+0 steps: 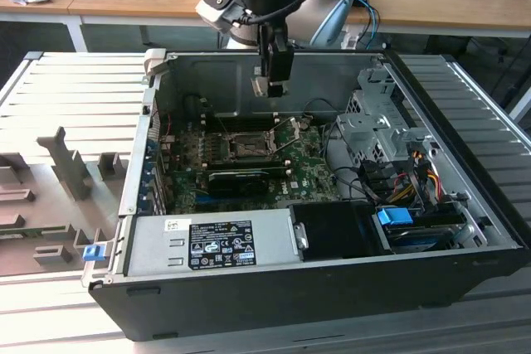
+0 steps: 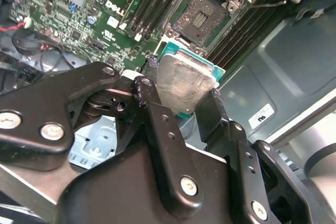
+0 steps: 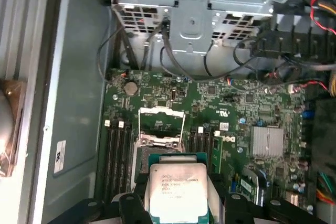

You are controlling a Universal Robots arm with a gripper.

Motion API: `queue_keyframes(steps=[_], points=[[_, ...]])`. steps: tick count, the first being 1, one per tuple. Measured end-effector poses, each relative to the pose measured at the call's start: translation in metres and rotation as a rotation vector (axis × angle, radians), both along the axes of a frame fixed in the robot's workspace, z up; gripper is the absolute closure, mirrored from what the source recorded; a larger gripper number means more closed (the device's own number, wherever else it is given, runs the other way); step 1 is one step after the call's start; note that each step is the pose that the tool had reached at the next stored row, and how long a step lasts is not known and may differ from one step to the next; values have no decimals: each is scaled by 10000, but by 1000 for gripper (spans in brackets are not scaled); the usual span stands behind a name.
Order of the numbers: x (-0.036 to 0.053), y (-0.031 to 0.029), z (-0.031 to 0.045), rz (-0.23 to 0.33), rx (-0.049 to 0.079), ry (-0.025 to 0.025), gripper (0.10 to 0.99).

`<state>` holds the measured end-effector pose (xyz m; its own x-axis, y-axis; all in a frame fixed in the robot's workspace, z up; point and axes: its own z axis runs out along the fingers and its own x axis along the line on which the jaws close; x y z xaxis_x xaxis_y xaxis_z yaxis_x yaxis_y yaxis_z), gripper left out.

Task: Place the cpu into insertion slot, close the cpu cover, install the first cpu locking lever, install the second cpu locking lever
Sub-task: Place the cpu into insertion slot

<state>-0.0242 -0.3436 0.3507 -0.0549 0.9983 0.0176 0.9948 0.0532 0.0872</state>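
- In the exterior view, we see the hand [image 1: 271, 84] hang inside the open case [image 1: 332, 288], above the socket [image 1: 245, 145].
- In the second wrist view, the hand [image 2: 182, 95] is clamped on the cpu [image 2: 184, 77], off the board, near the empty socket [image 2: 202, 17].
- In the first wrist view, the cpu [image 3: 176, 190] sits between the fingers [image 3: 131, 208]; the cover [image 3: 160, 121] stands open.

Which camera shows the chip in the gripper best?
The first wrist view: the chip faces it squarely, metal top showing between the fingers. The second wrist view sees it slanted; the exterior view, a small pale piece above the case.
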Motion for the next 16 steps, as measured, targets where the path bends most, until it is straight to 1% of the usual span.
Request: queue_keyframes(steps=[1, 2, 5, 7, 13, 14, 16], points=[[0, 0, -11, -206, -1, 1, 557], [0, 0, -31, -297, 0, 1, 557], [0, 0, -70, -376, 0, 1, 557], [0, 0, -128, -421, 0, 1, 557], [0, 0, -237, -449, 0, 0, 557], [0, 0, -272, -454, 0, 1, 557], [0, 0, -313, -455, 0, 1, 557]])
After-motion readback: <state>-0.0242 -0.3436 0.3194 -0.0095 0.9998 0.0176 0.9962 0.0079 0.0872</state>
